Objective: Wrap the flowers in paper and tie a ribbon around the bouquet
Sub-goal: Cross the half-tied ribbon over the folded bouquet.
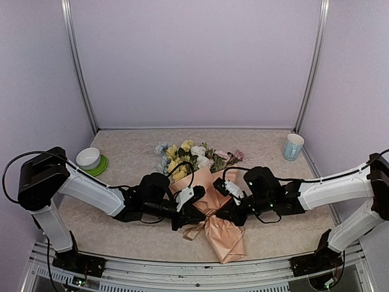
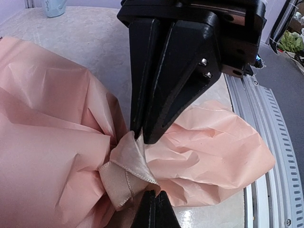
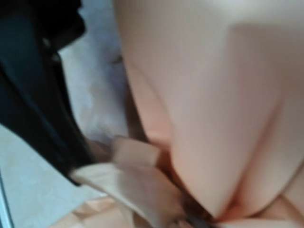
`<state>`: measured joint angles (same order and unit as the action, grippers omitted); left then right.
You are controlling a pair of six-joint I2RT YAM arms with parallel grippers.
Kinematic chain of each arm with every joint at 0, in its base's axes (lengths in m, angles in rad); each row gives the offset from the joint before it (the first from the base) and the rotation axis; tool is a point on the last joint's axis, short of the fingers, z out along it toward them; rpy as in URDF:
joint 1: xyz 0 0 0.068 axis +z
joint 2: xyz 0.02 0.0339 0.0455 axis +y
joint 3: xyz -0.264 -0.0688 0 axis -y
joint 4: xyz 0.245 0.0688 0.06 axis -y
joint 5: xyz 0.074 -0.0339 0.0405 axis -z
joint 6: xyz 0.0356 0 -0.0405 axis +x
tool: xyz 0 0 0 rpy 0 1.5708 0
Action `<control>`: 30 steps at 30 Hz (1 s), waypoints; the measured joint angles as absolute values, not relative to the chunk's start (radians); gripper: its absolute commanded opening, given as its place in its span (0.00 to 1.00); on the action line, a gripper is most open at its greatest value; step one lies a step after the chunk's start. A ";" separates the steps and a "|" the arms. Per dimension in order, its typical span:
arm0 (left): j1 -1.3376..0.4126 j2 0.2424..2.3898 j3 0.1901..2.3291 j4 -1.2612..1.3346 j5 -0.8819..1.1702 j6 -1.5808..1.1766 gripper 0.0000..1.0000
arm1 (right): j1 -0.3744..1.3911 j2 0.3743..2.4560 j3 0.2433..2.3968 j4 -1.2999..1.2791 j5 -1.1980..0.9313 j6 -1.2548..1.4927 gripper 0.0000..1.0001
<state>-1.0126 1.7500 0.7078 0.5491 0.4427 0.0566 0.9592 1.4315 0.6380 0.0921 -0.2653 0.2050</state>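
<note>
Left end effector: jaws fully closed, tips pinched on the ribbon where it cinches the waist of the bouquet. The bouquet lies on the bench between the two end effectors, with the flowers beyond their tips and the crumpled paper tail on the near side. Right end effector: jaws together, tips closed on the ribbon's raised fold, just opposite the left tips. Right wrist view is blurred.
</note>
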 measured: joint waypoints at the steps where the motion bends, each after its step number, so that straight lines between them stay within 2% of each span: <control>1: -1.013 1.750 0.708 0.549 0.442 0.057 0.00 | 0.959 1.434 0.638 0.101 -0.275 0.206 0.08; 7: -1.013 1.750 0.708 0.549 0.439 0.057 0.00 | 0.959 1.462 0.638 0.123 -0.320 0.216 0.00; 25: -1.019 1.752 0.710 0.586 0.479 0.047 0.00 | 0.959 1.581 0.638 0.352 -0.385 0.376 0.00; 30: -1.027 1.761 0.711 0.575 0.462 0.056 0.00 | 0.959 1.591 0.638 0.348 -0.385 0.397 0.11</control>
<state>-1.0267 1.7611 0.7113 0.5747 0.4618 0.0563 0.9592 1.5906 0.6384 0.3477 -0.3851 0.3969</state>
